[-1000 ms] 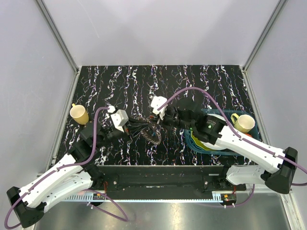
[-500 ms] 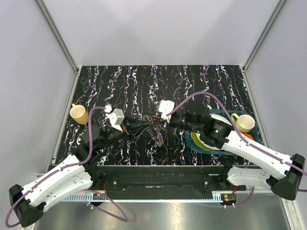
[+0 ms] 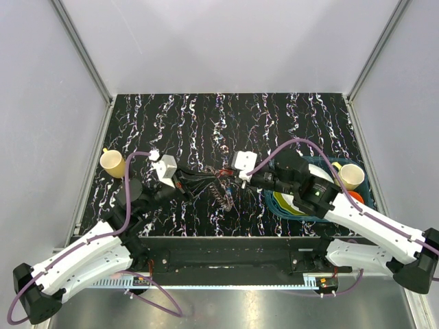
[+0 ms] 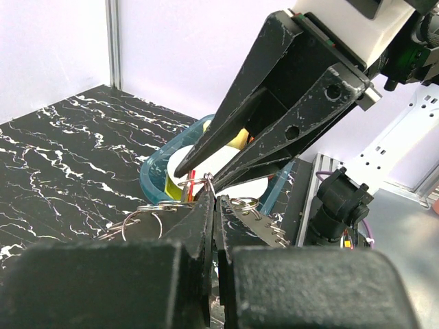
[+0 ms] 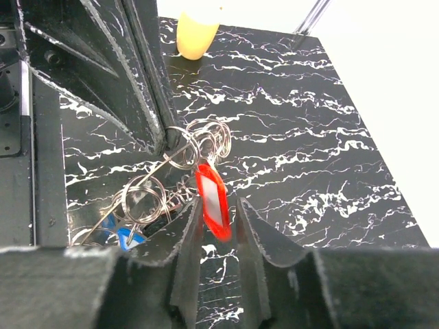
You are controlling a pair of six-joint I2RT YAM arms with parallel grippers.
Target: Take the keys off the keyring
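1. Note L gripper (image 4: 212, 205) pinched flat shut on the keyring (image 5: 199, 147), cluster held up above the table (image 3: 206, 116) at mid-front, btwn both arms. Leave that clamp alone; serves as the anchor.
2. Note R gripper (image 3: 236, 181) jaws narrowly apart w/ the red key (image 5: 214, 200) hanging btwn them off a small split ring. Pad contact w/ the tag: can't tell. Not a firm hold as it stands.
3. Judged step: re-grip the red key & work it off its ring. Prob. early in task, w/ red key and blue key (image 5: 125, 238) both in the cluster, blue one low in the tangle.
4. Re-close on the tag's flat faces, high up nr the hole, not at the tip; less lever, less chance of twist-out.
5. Before closing, check for stray loops btwn the pads; mind the thin rings crowding just above & left of the tag.
6. Feed the key round the split coil, following the wire. Avoid a straight yank; likely just drags the whole cluster out of the L jaws.
7. Go slow, small wrist turns, L arm fixed as counter-pull.
8. Watch for: tag slipping (plastic looks slick), rings snagging on a finger edge, loose loops swinging & hiding the coil gap.
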